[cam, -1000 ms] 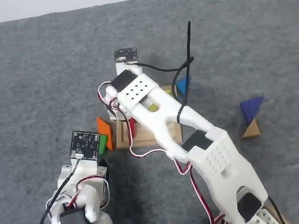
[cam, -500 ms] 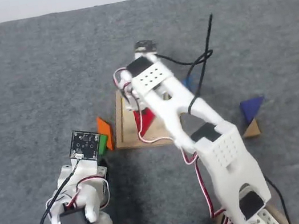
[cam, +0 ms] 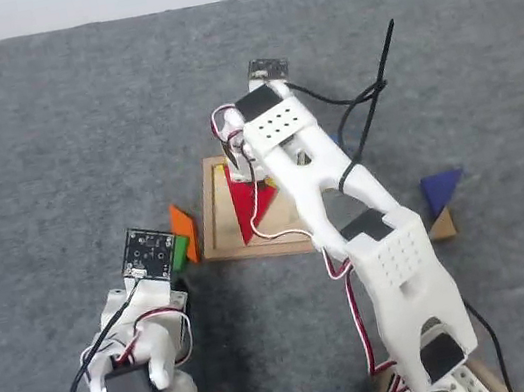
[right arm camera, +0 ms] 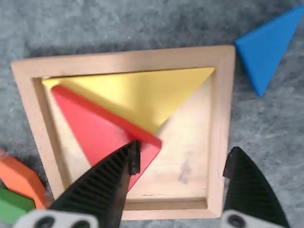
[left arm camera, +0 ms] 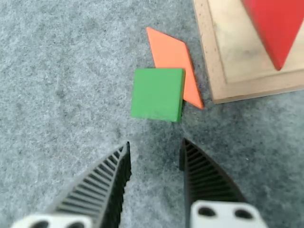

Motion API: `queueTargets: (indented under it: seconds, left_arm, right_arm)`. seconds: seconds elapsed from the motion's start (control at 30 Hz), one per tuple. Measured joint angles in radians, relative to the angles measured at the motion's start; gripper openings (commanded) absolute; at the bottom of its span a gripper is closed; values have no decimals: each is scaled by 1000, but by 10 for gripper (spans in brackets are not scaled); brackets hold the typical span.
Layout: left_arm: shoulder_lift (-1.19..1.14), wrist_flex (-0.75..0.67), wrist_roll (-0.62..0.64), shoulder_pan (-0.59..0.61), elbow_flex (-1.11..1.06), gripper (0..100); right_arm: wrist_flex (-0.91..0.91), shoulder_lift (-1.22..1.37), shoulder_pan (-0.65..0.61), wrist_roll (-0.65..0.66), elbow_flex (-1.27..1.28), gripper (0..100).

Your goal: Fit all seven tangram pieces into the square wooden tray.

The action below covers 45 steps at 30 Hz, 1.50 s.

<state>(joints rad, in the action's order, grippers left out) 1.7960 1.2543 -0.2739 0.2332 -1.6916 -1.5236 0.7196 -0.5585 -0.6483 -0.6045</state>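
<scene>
Looking down, the right wrist view bares the tray: yellow triangle and red triangle lie inside edge to edge, open floor beside them, right pincer spread wide above. From high, the right arm covers much of this, but a dark blue triangle and tan triangle show at the tray's 3 o'clock. Left pincer, narrowly parted, hangs near the green square touching the orange parallelogram at 9 o'clock.

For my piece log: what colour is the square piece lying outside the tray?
Green. The square piece shows best in the left wrist view.
</scene>
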Motion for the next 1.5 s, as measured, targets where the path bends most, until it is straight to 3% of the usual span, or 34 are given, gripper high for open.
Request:
queueTargets:
  seconds: [0.37, 0.8, 1.03, 1.27, 1.5]
  left_arm:
    - [0, 0, 0, 0, 0, 168]
    - [0, 0, 0, 0, 0, 168]
    - [0, 0, 0, 0, 0, 168]
    - [0, 0, 0, 0, 0, 168]
    - [0, 0, 0, 0, 0, 168]
  right_arm:
    - [-49, 69, 72, 14, -104, 278]
    - [-49, 143, -55, 77, -132, 278]
    - [-87, 143, -63, 77, -132, 278]
    - [-213, 146, -32, 209, -132, 251]
    - [-222, 112, -32, 316, -132, 209]
